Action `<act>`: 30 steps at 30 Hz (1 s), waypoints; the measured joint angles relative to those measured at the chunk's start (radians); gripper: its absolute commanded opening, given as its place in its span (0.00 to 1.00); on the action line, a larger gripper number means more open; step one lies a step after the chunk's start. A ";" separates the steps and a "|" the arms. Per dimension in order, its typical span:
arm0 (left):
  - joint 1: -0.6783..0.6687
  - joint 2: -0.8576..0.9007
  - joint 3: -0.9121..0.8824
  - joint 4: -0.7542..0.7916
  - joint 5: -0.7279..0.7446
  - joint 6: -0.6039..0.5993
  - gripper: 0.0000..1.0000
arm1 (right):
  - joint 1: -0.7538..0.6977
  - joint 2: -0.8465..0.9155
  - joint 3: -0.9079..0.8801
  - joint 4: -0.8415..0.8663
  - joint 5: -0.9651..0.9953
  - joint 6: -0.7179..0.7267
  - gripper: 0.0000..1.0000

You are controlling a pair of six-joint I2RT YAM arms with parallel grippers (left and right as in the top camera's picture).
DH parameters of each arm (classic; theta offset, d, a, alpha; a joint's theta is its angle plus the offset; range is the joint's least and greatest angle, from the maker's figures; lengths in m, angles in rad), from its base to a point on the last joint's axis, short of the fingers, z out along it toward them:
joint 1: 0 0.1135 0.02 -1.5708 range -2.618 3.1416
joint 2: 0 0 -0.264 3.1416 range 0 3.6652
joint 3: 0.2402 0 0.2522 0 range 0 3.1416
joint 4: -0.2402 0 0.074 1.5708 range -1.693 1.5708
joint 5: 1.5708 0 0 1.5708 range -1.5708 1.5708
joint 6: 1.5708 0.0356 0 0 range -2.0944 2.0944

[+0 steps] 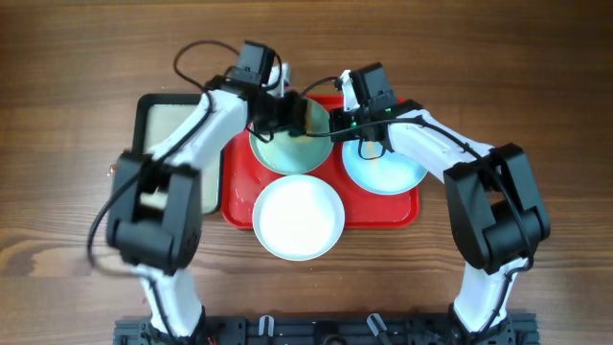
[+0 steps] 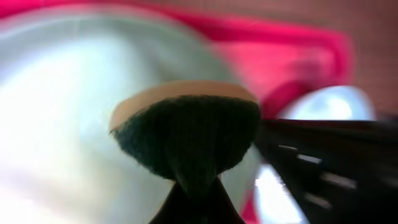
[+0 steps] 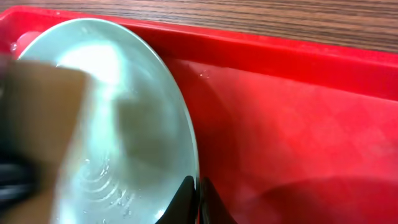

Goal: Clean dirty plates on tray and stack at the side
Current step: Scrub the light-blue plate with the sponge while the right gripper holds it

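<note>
The red tray (image 1: 402, 213) holds three plates. My right gripper (image 1: 337, 123) is shut on the rim of a pale turquoise plate (image 1: 287, 153) at the tray's far left and holds it tilted; the wrist view shows the fingers (image 3: 198, 193) pinching that wet plate (image 3: 112, 124). My left gripper (image 1: 278, 113) is shut on a sponge (image 2: 186, 134), dark green below and tan on top, at this plate's face (image 2: 56, 124). A second turquoise plate (image 1: 383, 172) lies flat at the tray's right. The white plate (image 1: 298, 218) lies at the tray's front, overhanging its edge.
A black-rimmed tray with a pale inside (image 1: 163, 125) sits to the left of the red tray, partly under my left arm. Wooden table surrounds both trays. The red tray's raised rim (image 3: 298, 56) runs behind the held plate.
</note>
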 measured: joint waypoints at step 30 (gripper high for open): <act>-0.001 -0.147 -0.235 0.035 -0.352 -0.069 0.04 | 0.000 0.000 0.000 -0.003 -0.006 0.000 0.05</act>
